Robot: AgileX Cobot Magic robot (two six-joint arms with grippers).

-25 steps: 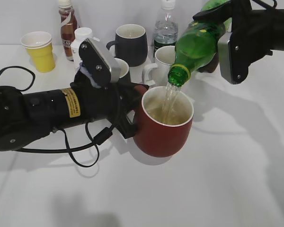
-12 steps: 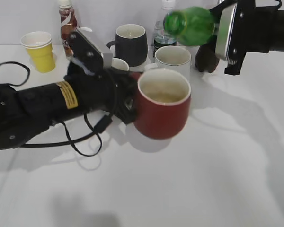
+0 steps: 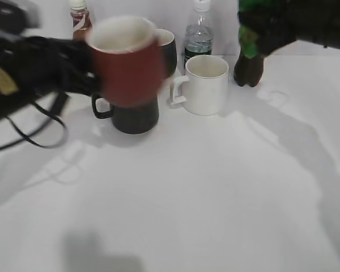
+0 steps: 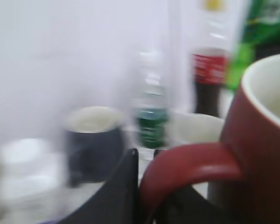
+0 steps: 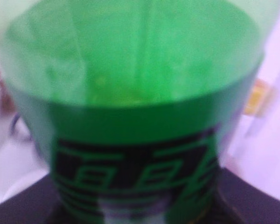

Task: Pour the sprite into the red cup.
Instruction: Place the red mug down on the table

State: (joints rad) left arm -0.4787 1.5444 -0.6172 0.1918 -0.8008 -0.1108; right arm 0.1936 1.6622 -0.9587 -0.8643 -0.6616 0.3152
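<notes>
Raised high left of centre in the exterior view: the red cup [image 3: 126, 59], motion-blurred, carried off the table [image 3: 215, 192] by the left arm. In the left wrist view, red cup [image 4: 256, 140] filling the right side, loop handle pointing back toward the left gripper [image 4: 144, 196], dark jaw parts on either side of the handle — clamped on it, by the look of things, though blur hides the fingertips. Off-white inside visible at the rim; liquid level not readable.

Up at the top right of the exterior view: the sprite [image 3: 250, 31], a smear of green against the dark right arm, roughly upright rather than tipped. In the right wrist view, the sprite [image 5: 135, 116] pressed close to the lens, green label across the lower half, held by the right gripper [image 5: 135, 205] low around the body; jaw opening itself out of sight.

Key relation: cup well apart from the bottle, off to the bottle's left, with a white mug [image 3: 205, 85], two black mugs [image 3: 135, 113] and a clear water bottle [image 3: 198, 34] standing between and below them. A dark cola bottle [image 3: 249, 69] just beneath the right gripper. Bottle mouth nowhere near the cup rim — no pouring possible from this spacing.
</notes>
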